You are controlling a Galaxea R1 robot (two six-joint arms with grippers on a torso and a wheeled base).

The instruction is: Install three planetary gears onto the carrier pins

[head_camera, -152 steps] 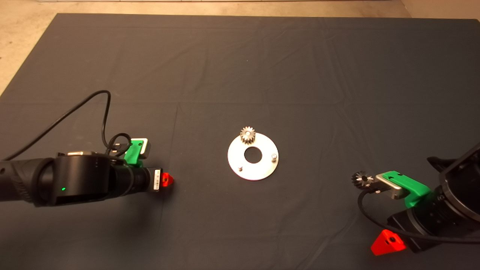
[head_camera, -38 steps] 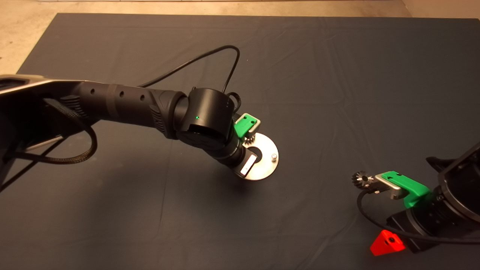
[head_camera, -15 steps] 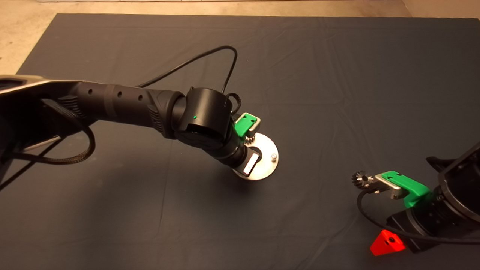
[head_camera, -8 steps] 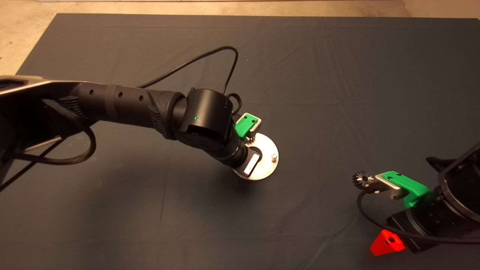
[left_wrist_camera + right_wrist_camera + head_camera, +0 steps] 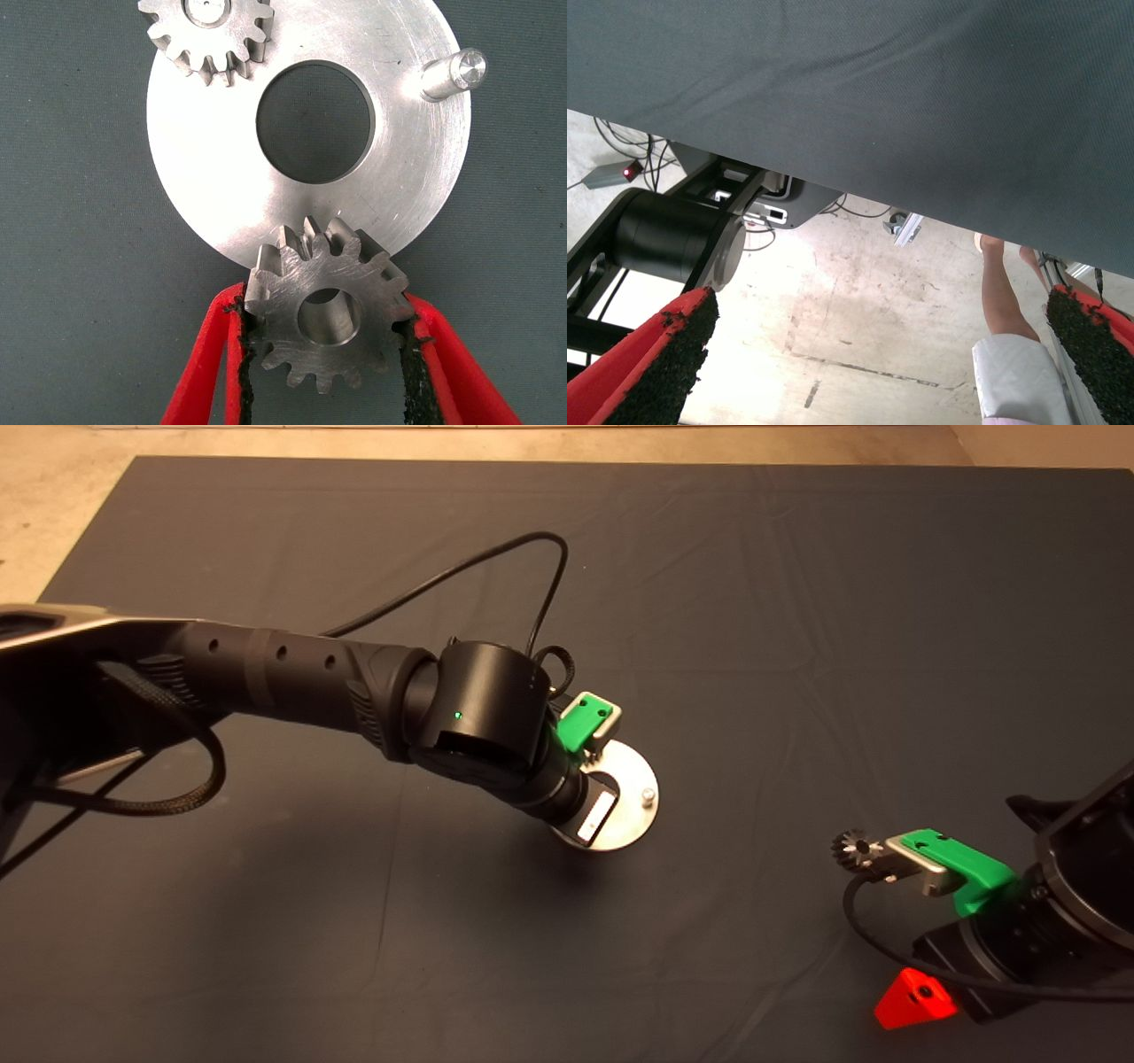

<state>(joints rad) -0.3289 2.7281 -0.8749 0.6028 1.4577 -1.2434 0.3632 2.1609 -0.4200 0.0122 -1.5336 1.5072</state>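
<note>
The carrier disc (image 5: pixel 221 177) lies flat on the dark mat (image 5: pixel 797 602) and serves as the reference for everything else. One planetary gear (image 5: pixel 210 35) already sits on a pin at the disc's rim; a second pin (image 5: pixel 452 74) stands bare on the disc, across the centre hole (image 5: pixel 314 121) from that gear. The third pin cannot be seen: it is probably under the gear (image 5: pixel 323 314) that the left gripper (image 5: pixel 323 354) carries, since that gear hangs over the disc's edge about where the remaining stud should stand. The left gripper's red fingers (image 5: pixel 208 363) are narrowed onto this gear, their black pads pressing its toothed rim from opposite sides, so the bore faces down toward the disc and stays free to slide over a stud. Through the bore only a shiny surface shows; whether that is the pin top or the disc face cannot be told, nor whether the gear is already on the pin or above it. In the head view the left arm (image 5: pixel 292 669) reaches in over the disc, covering much of it. The third gear (image 5: pixel 852 847) lies on the mat well apart from the disc, just beside the parked right gripper (image 5: pixel 877 363), whose fingers stand wide apart and hold nothing. No container is present; the disc is the only holder, bearing one gear for certain.
</note>
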